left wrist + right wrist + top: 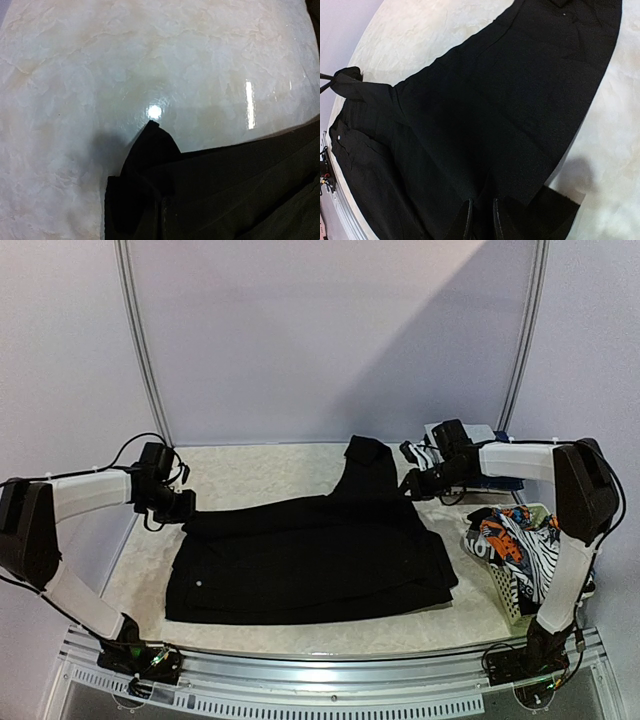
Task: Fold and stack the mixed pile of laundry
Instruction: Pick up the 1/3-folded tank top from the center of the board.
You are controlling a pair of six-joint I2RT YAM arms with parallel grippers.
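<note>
left gripper (pixel 185 508): pinching far-left corner of black top (pixel 310 560), closed tight
right gripper (pixel 481 204): sitting at its far-right edge, fingers (pixel 467 220) narrowly apart, grip unclear
black top: lying spread across table (pixel 250 465)

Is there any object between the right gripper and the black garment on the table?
No, nothing visible. The right gripper is right at the black garment, near its far right corner, with only cloth below it. The white basket stands apart, further right.
</note>
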